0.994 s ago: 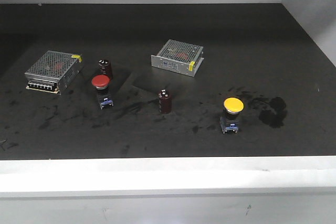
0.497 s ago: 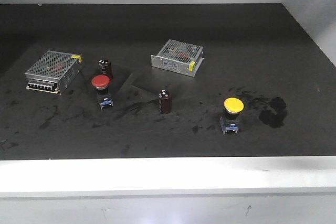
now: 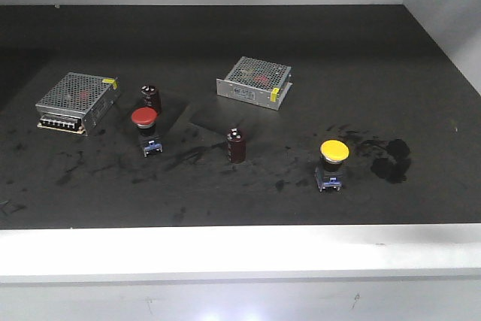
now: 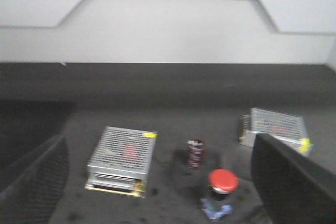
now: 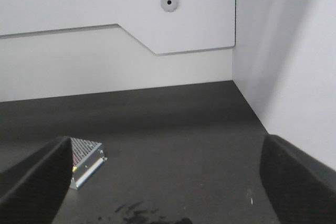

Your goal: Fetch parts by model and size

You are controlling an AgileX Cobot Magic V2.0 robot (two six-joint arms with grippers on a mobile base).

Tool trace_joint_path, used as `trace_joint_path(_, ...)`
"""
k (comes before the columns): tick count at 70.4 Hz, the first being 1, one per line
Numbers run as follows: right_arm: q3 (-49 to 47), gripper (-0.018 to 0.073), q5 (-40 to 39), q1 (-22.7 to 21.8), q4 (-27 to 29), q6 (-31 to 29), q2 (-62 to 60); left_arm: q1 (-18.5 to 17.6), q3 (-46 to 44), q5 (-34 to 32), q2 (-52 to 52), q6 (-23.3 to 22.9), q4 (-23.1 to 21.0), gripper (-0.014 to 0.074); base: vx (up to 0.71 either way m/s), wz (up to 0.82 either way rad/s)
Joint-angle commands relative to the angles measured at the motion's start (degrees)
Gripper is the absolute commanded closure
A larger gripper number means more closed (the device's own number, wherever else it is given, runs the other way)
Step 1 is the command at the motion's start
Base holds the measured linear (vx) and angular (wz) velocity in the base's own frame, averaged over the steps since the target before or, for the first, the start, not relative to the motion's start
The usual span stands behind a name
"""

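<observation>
Evidently we had fetched nothing yet: left claw [image 4: 157,140] and right claw [image 5: 164,139] gaped wide, empty, so reaching for the red switch [image 4: 223,182] seemed next.

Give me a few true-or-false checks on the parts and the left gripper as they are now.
1. The red button stands just in front of a capacitor. True.
2. The yellow button lies on its side. False: it stands upright, cap up.
3. Two power supplies are in view. True.
4. The left gripper holds the red button. False: it is open and empty, with the button ahead of it.
5. A second capacitor stands between the two buttons. True.
</observation>
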Motion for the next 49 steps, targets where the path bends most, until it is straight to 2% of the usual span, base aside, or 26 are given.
trace_joint_path(1, -1.9, -0.0076, -6.3, -0.2, -0.6, -0.4, 0.3, -0.3, -2.9, -0.4, 1.9, -0.3, -4.1, -0.0015, 0.0, 0.0)
trace_joint_path(6, -1.9, -0.005, -7.4, 0.0, -0.2, -0.3, 0.3, -0.3, -5.0, 4.2, 4.5, 0.7, -6.4, -0.0011, 0.0, 0.0)
trace_joint_path(18, -1.9, -0.0009, -9.9, 5.1, -0.9, -0.5, 0.6, -0.3, -11.5, 13.3, 13.1, 2.3, -12.5, -0.0011, 0.0, 0.0)
trace_joint_path(26, -1.9, -0.0008, -9.9, 7.8, -0.9, -0.5, 2.4, -0.3, -15.5, 15.5, 19.5, 2.2, -12.7, -0.001, 0.0, 0.0)
trace_joint_path(33, -1.9, -0.0008, -9.9, 7.8, -0.9, -0.5, 4.2, -0.5, -19.3, 18.3, 25.9, 1.9, -13.6, -0.001, 0.0, 0.0)
trace_joint_path(41, -1.9, -0.0008, -9.9, 7.8, -0.9, -0.5, 6.2, -2.6, -24.8, 20.9, 32.7, 1.7, -13.7, -0.0006, 0.0, 0.0)
trace_joint_path(49, -1.9, -0.0008, -9.8, 7.8, -0.9, -0.5, 7.5, -5.7, -30.1, 22.4, 39.1, -2.3, -12.7, 0.0002, 0.0, 0.0)
